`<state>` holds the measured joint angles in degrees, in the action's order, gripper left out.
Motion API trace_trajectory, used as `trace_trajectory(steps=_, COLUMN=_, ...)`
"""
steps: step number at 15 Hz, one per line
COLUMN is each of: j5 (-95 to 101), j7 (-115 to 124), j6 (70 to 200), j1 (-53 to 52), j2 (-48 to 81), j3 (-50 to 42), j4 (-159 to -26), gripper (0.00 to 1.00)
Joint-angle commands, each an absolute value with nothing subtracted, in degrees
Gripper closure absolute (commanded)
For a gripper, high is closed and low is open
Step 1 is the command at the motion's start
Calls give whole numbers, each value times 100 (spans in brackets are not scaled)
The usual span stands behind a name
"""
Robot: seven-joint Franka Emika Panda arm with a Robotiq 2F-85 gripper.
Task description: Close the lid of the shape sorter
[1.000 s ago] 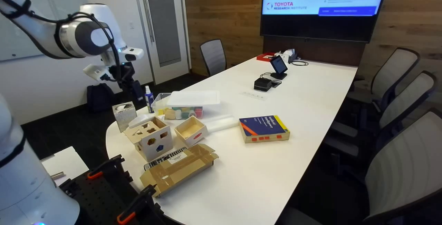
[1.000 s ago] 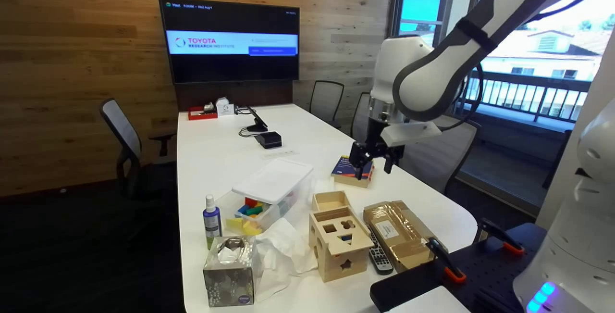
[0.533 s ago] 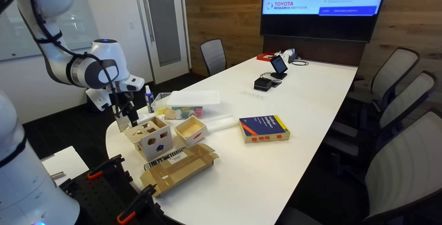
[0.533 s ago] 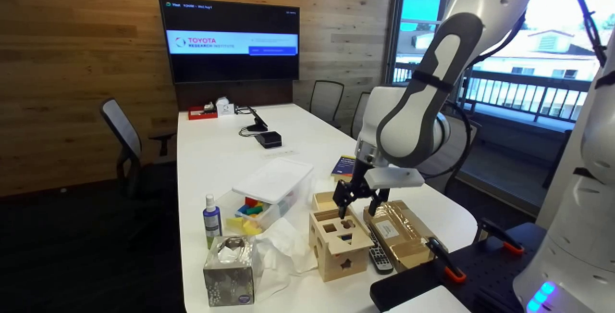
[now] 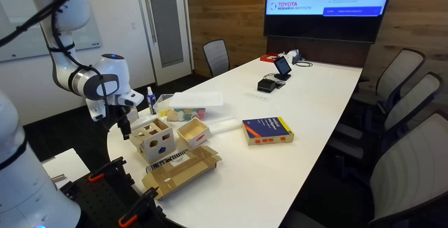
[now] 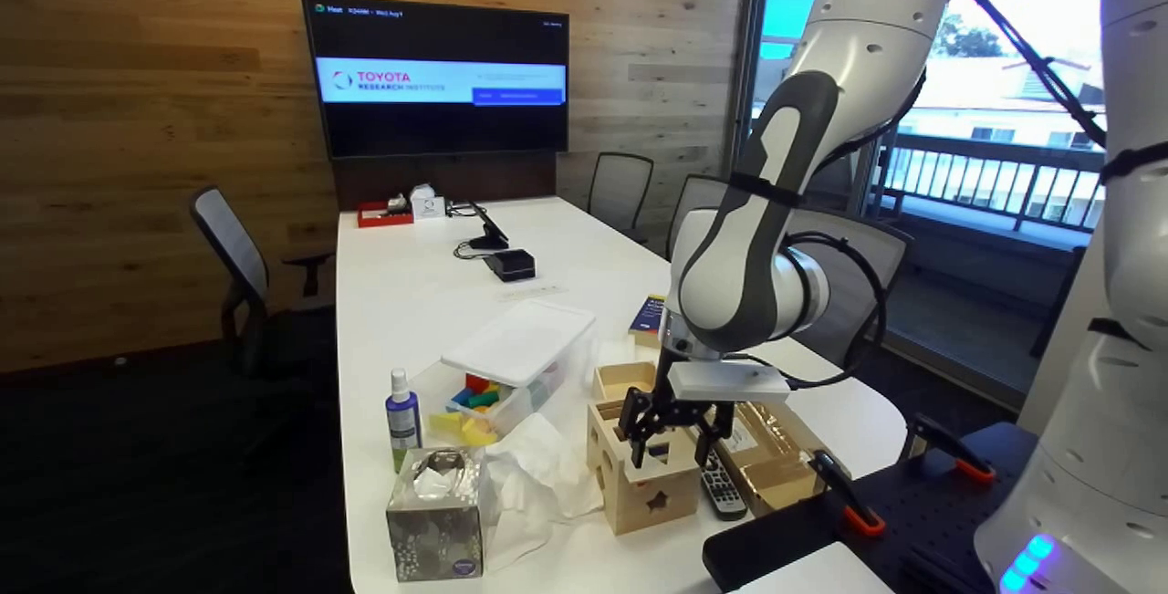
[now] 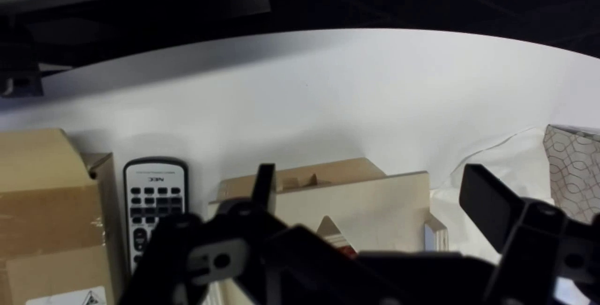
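End effector (image 6: pixel 670 463), jaws apart, near part-open lid (image 7: pixel 375 216) of shape sorter (image 6: pixel 634 506).

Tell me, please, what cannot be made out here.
Wrist view: parts of the lid and the remote, behind the tool.
Wrist view: part of the tissue box, past the right edge.
In an exterior view: much of the book, behind the arm.

White worktop (image 5: pixel 231 179): shape sorter (image 5: pixel 156 148)
Just beside shape sorter: remote (image 6: pixel 723 489), small wooden box (image 5: pixel 194 142)
Well apart from shape sorter: book (image 5: pixel 267 129)
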<state>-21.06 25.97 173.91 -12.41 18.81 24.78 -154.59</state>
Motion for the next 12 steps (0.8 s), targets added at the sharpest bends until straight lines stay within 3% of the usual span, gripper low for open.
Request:
trace_trajectory(steps=1, j5=-2411, j7=2647, j6=16968, j1=-1210, j2=1993, j3=2458, j4=-15284, gripper=0)
trace_trajectory(steps=12, j5=-2337, j7=2384, j6=17301, j1=-1315, j2=2751, j3=2080, j4=-14974, gripper=0)
